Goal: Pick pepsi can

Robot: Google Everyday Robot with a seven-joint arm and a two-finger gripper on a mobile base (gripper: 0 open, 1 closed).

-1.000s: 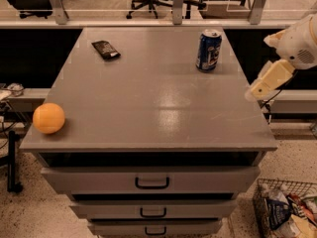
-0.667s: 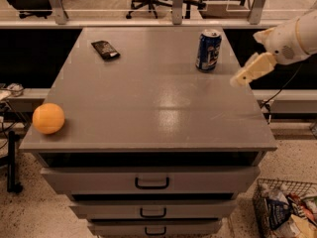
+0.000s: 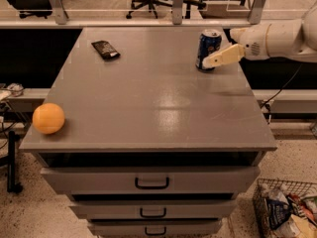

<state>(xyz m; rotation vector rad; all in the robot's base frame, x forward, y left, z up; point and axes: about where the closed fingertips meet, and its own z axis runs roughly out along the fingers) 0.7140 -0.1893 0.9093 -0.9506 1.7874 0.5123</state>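
The pepsi can (image 3: 208, 46) is blue with a silver top and stands upright on the grey cabinet top (image 3: 153, 98), near its far right edge. My gripper (image 3: 212, 60) reaches in from the right on a white arm (image 3: 277, 38), and its tip lies against the can's lower right side, in front of it. Part of the can's right side is hidden behind the gripper. The can stands on the surface.
A flat dark snack packet (image 3: 105, 49) lies at the far left of the top. An orange (image 3: 48, 118) sits near the front left corner. Drawers (image 3: 151, 182) are below. A wire basket of packets (image 3: 290, 209) stands on the floor at the right. Office chairs stand behind.
My gripper has swung left and away from the cabinet's right edge, closing in on the can until its tip overlaps the can. The can, packet and orange have not moved.
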